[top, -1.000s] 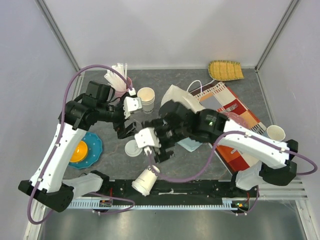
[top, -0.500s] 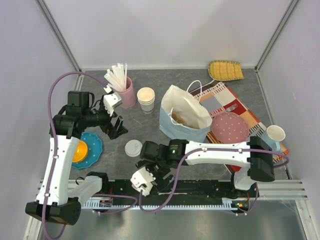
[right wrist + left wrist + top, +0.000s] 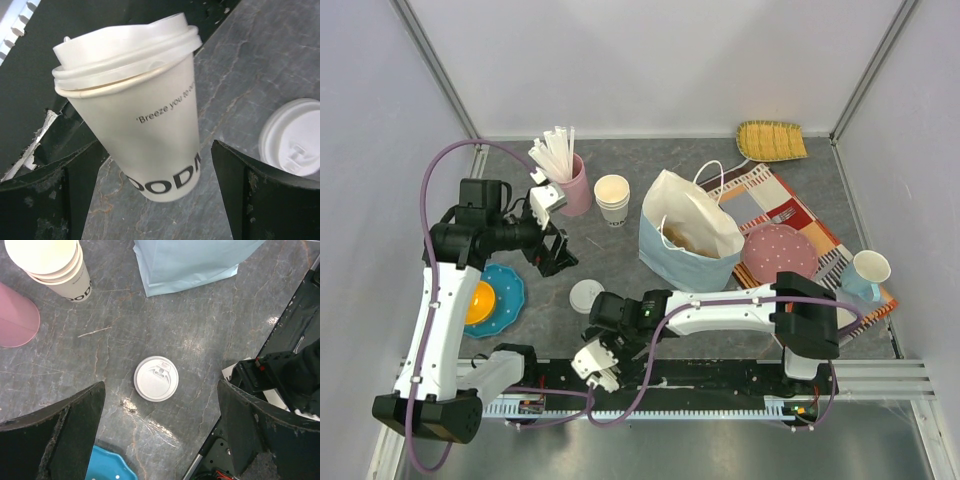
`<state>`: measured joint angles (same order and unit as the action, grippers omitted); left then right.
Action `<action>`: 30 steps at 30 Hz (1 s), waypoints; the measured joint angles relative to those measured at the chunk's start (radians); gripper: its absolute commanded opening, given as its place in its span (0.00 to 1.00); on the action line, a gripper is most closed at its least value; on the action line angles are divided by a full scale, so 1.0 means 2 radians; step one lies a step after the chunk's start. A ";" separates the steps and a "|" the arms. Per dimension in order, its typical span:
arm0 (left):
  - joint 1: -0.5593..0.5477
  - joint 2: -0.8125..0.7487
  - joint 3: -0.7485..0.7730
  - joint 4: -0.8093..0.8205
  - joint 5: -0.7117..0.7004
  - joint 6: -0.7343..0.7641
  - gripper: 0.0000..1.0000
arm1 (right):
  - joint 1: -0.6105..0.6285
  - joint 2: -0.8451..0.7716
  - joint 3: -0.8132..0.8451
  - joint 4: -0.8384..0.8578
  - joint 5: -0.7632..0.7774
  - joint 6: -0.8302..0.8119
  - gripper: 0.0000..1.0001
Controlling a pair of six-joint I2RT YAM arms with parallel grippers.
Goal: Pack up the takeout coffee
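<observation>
While the left claw (image 3: 160, 427) gapes, the spread right claw (image 3: 156, 197) straddles the takeout coffee (image 3: 145, 125).

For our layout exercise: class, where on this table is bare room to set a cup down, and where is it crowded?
Bare tabletop lies along the back wall between the straw cup and woven basket, and between the loose lid and paper bag. Crowded: the placemat side, right of the bag.
</observation>
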<state>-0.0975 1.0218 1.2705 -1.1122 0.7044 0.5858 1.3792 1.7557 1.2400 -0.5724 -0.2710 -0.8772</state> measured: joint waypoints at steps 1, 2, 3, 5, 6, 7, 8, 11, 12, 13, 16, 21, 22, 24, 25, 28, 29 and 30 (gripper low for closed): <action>0.000 0.004 0.000 0.000 0.003 0.001 0.99 | 0.000 0.007 0.000 0.000 0.000 -0.002 0.98; 0.000 0.007 0.001 0.000 0.004 0.001 0.99 | 0.000 0.012 0.000 0.000 -0.001 -0.004 0.98; 0.000 0.011 0.003 0.000 0.006 0.001 0.99 | 0.000 0.018 0.000 -0.001 -0.002 -0.005 0.98; 0.000 0.017 0.006 0.000 0.009 0.001 0.99 | 0.000 0.023 0.000 -0.002 -0.005 -0.006 0.98; 0.000 0.018 0.006 0.000 0.013 0.002 0.99 | 0.000 0.024 0.000 -0.002 -0.008 -0.006 0.98; 0.000 0.019 0.006 0.000 0.016 0.002 0.99 | 0.000 0.025 0.000 -0.001 -0.010 -0.006 0.98; 0.001 0.019 0.006 0.000 0.017 0.002 0.99 | 0.000 0.027 0.000 -0.001 -0.012 -0.006 0.98; 0.000 0.019 0.006 0.000 0.020 0.002 0.99 | 0.000 0.034 -0.001 0.006 -0.016 -0.006 0.97; 0.000 0.019 0.006 0.000 0.020 0.002 0.99 | 0.000 0.036 -0.003 0.009 -0.017 -0.006 0.97; 0.001 0.019 0.006 0.000 0.020 0.002 0.99 | 0.000 0.038 -0.005 0.011 -0.018 -0.006 0.97; 0.001 0.019 0.007 0.000 0.020 0.002 0.99 | 0.000 0.038 -0.012 0.018 -0.020 -0.006 0.96; 0.001 0.022 0.007 0.000 0.021 0.002 0.99 | 0.000 0.039 -0.017 0.025 -0.023 -0.004 0.91; 0.001 0.022 0.007 0.000 0.021 0.002 0.99 | 0.000 0.039 -0.018 0.028 -0.023 -0.004 0.89; 0.001 0.022 0.007 0.000 0.021 0.002 0.99 | 0.000 0.039 -0.019 0.032 -0.023 -0.003 0.87; 0.001 0.022 0.007 0.000 0.021 0.002 0.99 | 0.000 0.039 -0.020 0.034 -0.023 -0.001 0.87; 0.001 0.022 0.007 0.000 0.021 0.002 0.99 | -0.002 0.039 -0.026 0.044 -0.027 0.004 0.82; 0.001 0.022 0.007 0.000 0.021 0.002 0.99 | -0.004 0.039 -0.029 0.048 -0.030 0.006 0.82; 0.001 0.022 0.007 0.000 0.021 0.002 0.99 | -0.005 0.039 -0.032 0.052 -0.033 0.009 0.81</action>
<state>-0.0956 1.0664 1.2839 -1.1114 0.7456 0.5888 1.3685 1.8336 1.1763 -0.4675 -0.3363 -0.8600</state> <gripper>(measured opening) 0.991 0.834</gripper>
